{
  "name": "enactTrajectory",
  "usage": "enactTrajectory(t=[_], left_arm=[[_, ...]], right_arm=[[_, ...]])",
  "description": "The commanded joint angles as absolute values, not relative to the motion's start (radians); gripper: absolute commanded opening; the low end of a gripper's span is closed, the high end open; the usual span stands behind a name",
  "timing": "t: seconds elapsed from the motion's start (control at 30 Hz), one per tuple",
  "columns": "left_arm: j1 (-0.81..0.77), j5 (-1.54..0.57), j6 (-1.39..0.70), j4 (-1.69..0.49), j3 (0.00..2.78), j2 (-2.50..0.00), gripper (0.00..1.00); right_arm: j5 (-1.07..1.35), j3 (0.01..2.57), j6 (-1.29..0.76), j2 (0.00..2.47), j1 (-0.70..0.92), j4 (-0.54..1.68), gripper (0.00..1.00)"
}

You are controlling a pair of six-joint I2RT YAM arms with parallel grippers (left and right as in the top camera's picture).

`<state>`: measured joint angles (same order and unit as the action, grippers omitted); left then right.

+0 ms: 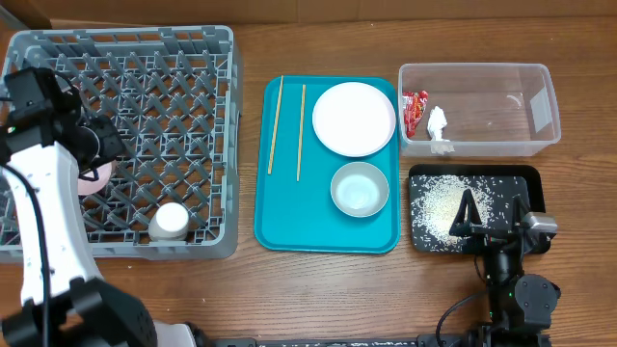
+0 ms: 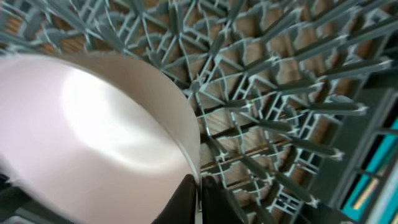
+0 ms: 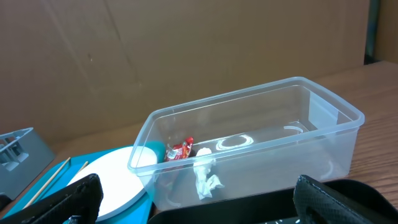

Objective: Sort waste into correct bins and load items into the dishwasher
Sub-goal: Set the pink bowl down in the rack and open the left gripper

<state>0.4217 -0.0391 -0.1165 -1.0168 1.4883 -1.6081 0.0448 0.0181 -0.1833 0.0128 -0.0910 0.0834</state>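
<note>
The left end effector is pinched shut on the rim of a pale bowl over the pegs of the grey dish rack. The right end effector rests wide open at the black tray. With so thin an edge grip, the tilted bowl could swing, slip free or snag on a peg.

The teal tray lies between dish rack and tub.
</note>
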Motion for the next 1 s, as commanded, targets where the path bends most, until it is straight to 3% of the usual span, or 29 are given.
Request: enactTrajectory(t=[0.0, 0.23, 0.27, 0.33, 0.37, 0.43, 0.73, 0.93, 0.97], left_arm=[[0.432, -0.034, -0.124, -1.032, 1.507, -1.564, 0.04], [0.432, -0.044, -0.124, -1.047, 1.507, -1.563, 0.04], [0.432, -0.038, -0.123, -1.044, 1.507, -1.563, 0.08], [0.432, -0.011, -0.117, -1.019, 1.507, -1.564, 0.5], [0.432, -0.012, -0.097, -1.002, 1.507, -1.565, 0.64], [0.431, -0.007, -0.045, -0.974, 1.507, -1.571, 0.72], [0.431, 0.06, -0.018, -0.928, 1.507, -1.711, 0.57], [0.432, 0.059, -0.018, -0.914, 1.507, -1.806, 0.42], [0.432, 0.059, -0.017, -0.915, 1.507, -1.825, 0.34]], right_arm=[[0.039, 0.008, -0.182, 0.003, -0.094, 0.08, 1.0], [0.039, 0.008, -0.182, 0.003, -0.094, 0.08, 1.0], [0.039, 0.008, -0.182, 0.003, -0.094, 0.08, 1.0], [0.039, 0.008, -0.182, 0.003, -0.094, 0.08, 1.0], [0.039, 0.008, -0.182, 0.003, -0.094, 0.08, 1.0], [0.039, 0.008, -0.182, 0.003, -0.094, 0.08, 1.0], [0.039, 0.008, -0.182, 0.003, -0.094, 0.08, 1.0], [0.039, 0.008, -0.182, 0.003, -0.094, 0.08, 1.0], [0.039, 0.008, -0.182, 0.003, -0.094, 0.08, 1.0]])
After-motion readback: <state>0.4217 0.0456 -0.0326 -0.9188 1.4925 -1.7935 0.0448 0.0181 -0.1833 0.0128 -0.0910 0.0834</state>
